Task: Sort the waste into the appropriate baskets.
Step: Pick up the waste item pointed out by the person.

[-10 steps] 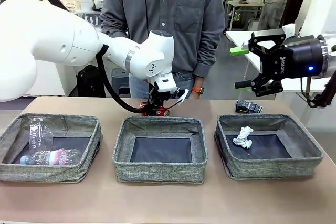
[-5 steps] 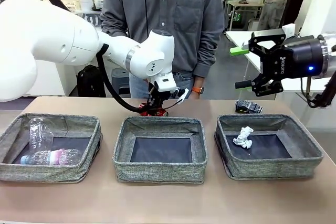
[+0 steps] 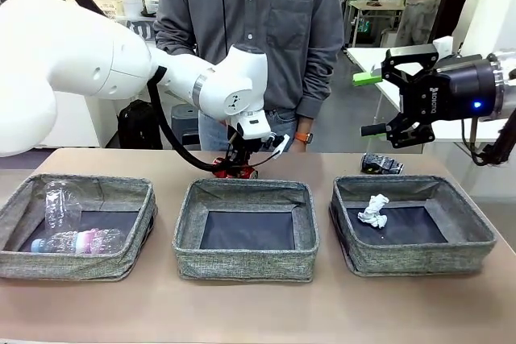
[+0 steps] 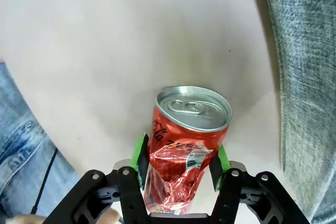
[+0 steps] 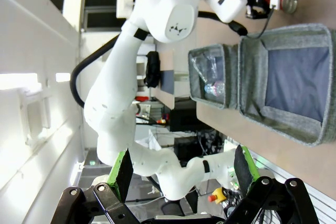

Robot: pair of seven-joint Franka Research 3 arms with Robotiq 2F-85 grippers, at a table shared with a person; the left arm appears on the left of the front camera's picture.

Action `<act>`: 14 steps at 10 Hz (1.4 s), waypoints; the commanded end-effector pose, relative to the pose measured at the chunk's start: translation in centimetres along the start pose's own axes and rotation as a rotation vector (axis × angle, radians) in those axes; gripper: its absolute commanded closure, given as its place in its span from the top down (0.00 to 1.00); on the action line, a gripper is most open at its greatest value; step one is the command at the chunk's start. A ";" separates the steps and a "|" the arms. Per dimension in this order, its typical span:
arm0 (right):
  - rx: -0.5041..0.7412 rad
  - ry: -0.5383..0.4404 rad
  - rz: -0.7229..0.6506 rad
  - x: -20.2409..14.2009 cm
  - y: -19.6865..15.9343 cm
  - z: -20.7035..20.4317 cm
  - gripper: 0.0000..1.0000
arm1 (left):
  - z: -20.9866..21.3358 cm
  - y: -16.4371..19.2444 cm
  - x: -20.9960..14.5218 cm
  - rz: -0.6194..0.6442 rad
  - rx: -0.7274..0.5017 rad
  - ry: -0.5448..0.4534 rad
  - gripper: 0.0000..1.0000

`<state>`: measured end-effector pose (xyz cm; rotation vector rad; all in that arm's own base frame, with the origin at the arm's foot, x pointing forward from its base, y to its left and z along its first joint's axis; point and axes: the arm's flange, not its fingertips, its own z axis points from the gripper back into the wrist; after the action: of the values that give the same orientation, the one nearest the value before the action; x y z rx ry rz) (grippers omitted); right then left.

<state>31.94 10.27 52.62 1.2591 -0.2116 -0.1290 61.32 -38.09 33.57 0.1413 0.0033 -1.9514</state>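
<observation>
A crushed red soda can sits between the green pads of my left gripper, which is shut on it. This is just behind the middle basket, low over the table, where the can shows under my left gripper. The left basket holds a clear bottle and a blue-capped bottle. A white paper wad lies in the right basket. A crushed dark can lies on the table behind that basket. My right gripper hangs open and empty above it, also seen as the right gripper.
A person in a grey shirt stands at the table's far edge, right behind the red can, one hand hanging by the side. The middle basket's dark bottom is bare. Bare tabletop runs along the near side of the baskets.
My left gripper's jaws have closed on the red can, which rose slightly. The right arm has not moved.
</observation>
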 end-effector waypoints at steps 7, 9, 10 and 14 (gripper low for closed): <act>0.007 0.000 -0.015 -0.1 0.2 0.0 1.00 | 21.6 -9.2 -5.6 0.320 0.050 -0.432 0.00; 0.007 0.000 -0.015 -0.1 0.2 0.0 1.00 | 23.8 -14.9 -6.5 0.354 -0.021 -0.363 0.00; 0.007 0.000 -0.015 -0.1 0.2 0.0 1.00 | 23.2 -7.9 -4.5 0.306 0.051 -0.426 0.00; 0.007 0.000 -0.015 -0.1 0.2 0.0 1.00 | 23.4 -9.4 -4.4 0.321 0.030 -0.423 0.56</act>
<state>31.93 10.28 52.61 1.2591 -0.2111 -0.1295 53.10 -33.09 55.68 -0.2506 -0.3202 -1.6337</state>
